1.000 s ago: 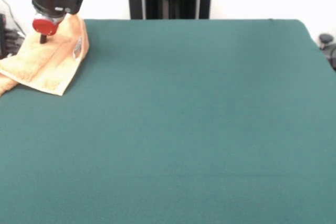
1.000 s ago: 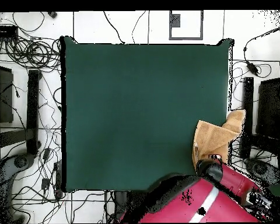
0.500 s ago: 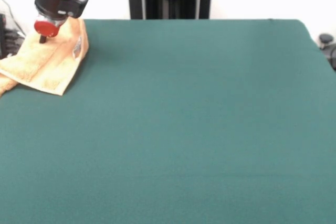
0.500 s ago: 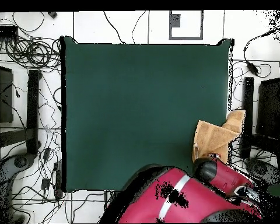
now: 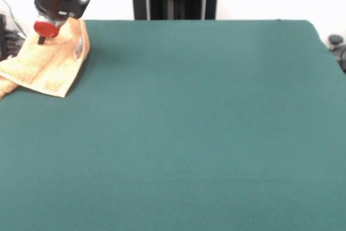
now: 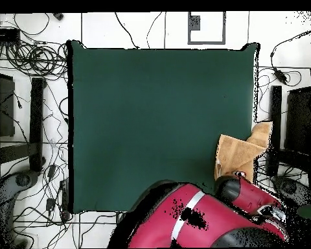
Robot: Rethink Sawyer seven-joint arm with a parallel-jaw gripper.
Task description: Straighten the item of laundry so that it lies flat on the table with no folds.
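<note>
towel (image 5: 48,66) – folded and rumpled at the table's (image 5: 189,133) far left corner in the front view, one part hanging past the side edge | gripper (image 5: 41,39) – tip down on the towel's far end; open or closed cannot be told | overhead view – arm hides that end

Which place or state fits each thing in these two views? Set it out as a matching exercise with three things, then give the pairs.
Things:
1. towel
2. table
3. hand

Places or states:
A. covered in dark green cloth
B. right above the towel's far end
C. folded, at a table corner, partly over the edge

Pairs: 1-C, 2-A, 3-B
</note>
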